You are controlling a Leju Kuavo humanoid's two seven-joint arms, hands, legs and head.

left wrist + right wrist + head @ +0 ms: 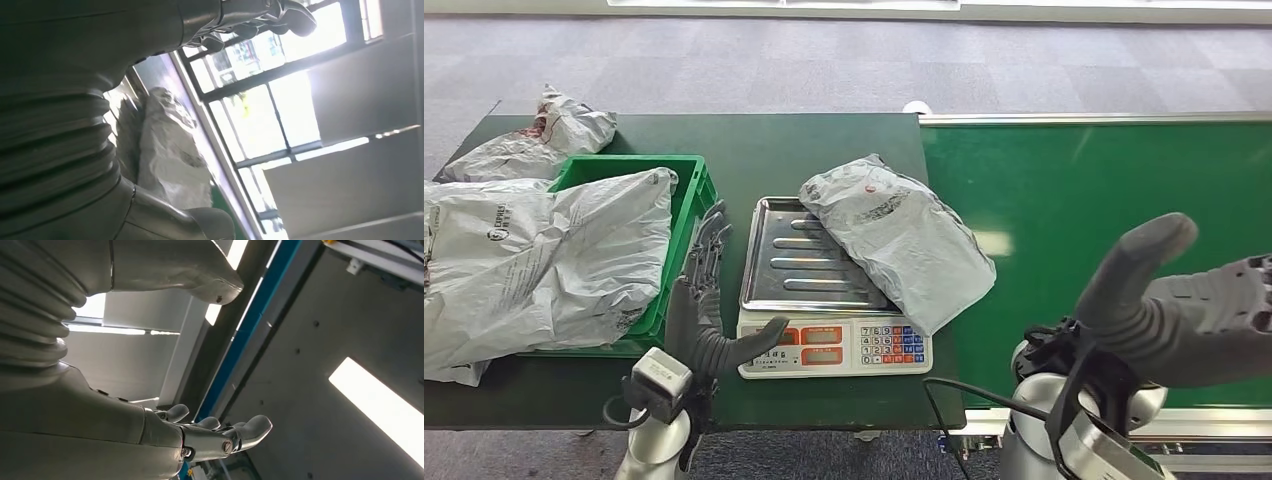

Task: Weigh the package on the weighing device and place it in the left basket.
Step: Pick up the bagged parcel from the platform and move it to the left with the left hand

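Note:
A grey plastic package (894,235) lies across the right side of the steel pan of the weighing scale (796,265), overhanging its right edge. The green basket (690,190) stands left of the scale with a large grey package (544,260) lying in it. My left hand (707,300) stands between basket and scale, fingers spread and pointing away, thumb toward the scale's display, holding nothing. In the left wrist view a pale package (170,150) lies past the left hand (260,17). My right hand (1184,300) is raised near the camera at the right, open and holding nothing; the right hand (220,432) has its fingers apart.
Another grey package (534,135) lies at the table's back left, behind the basket. A green conveyor belt (1104,190) with a metal rim runs along the right of the dark green table (824,140). Grey carpet lies beyond.

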